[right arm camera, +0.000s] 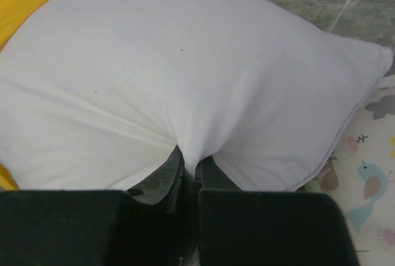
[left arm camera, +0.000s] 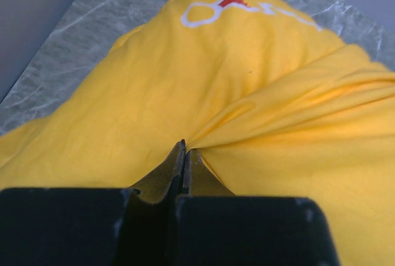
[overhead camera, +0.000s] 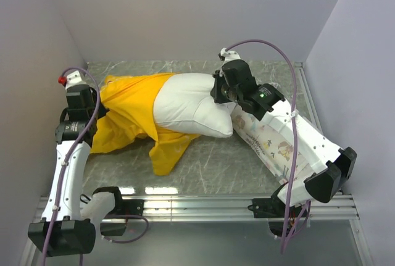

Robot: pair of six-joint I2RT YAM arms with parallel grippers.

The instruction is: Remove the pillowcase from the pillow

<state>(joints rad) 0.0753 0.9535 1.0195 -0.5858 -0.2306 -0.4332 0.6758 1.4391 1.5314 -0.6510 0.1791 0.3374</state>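
Observation:
The yellow pillowcase covers the left part of the white pillow, whose right half lies bare. My left gripper is at the pillowcase's left end; in the left wrist view it is shut on a pinched fold of the yellow pillowcase, creases fanning out to the right from its tips. At the pillow's right end sits my right gripper. The right wrist view shows it shut on a tuck of the white pillow.
A second white pillow printed with small animals lies under my right arm at the right. The table is grey marble, closed in by walls left, right and behind. A metal rail runs along the near edge.

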